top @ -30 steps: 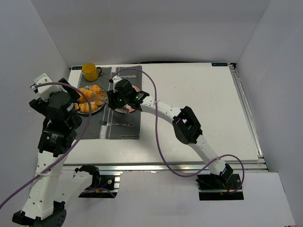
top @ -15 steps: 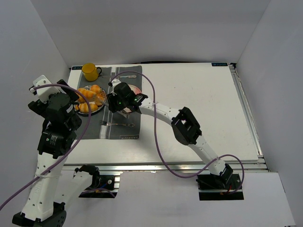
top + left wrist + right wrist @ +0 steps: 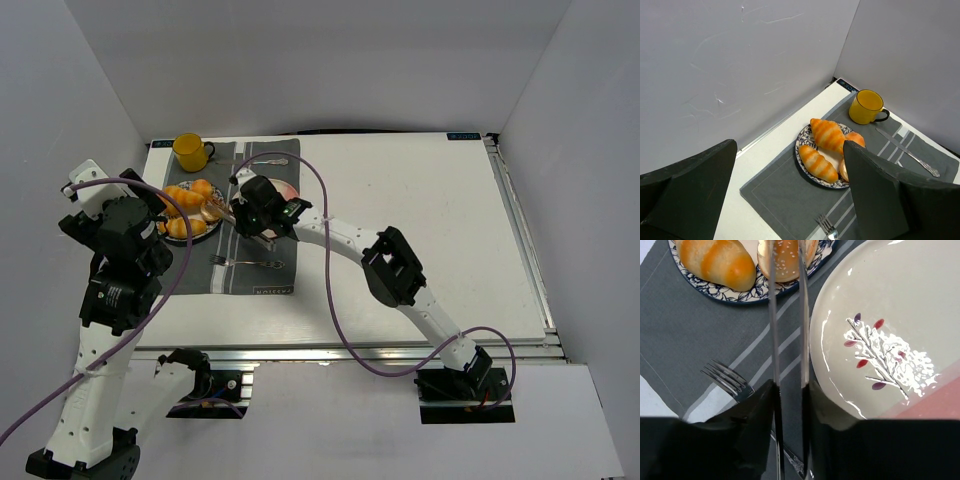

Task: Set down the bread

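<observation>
Right gripper (image 3: 786, 247) is reaching over the blue-patterned plate (image 3: 747, 294), the thin arms of the tongs it is holding bracketing the seeded bun (image 3: 786, 265). The gap is narrow and the bun is showing outside both of them, so cannot tell whether they are pinching it or just hovering over it. Left gripper (image 3: 789, 150) is sitting off to the left, jaws spread wide, holding nothing. All the bread is lying on the blue-patterned plate. The empty plate (image 3: 880, 300) with the tree motif is lying just beside it on the same grey placemat (image 3: 775, 195) and is looking like the likely drop spot. Handling guess: the pieces are looking light and glossy-skinned, probably slippery, maybe soft or hollow, so thin tongs are risking a roll-out or a dent. Best hold is probably low across a bun's widest part. For a striped roll (image 3: 817, 162), it is across the short axis at mid-length. Count: four bread pieces showing (two striped rolls, two round buns, one partly hidden), two plates, one yellow mug (image 3: 867, 106), one fork (image 3: 729, 380), one pair of tongs, one second utensil (image 3: 907, 152) (knife or spoon unclear), one placemat on the white surface (image 3: 420, 210).
</observation>
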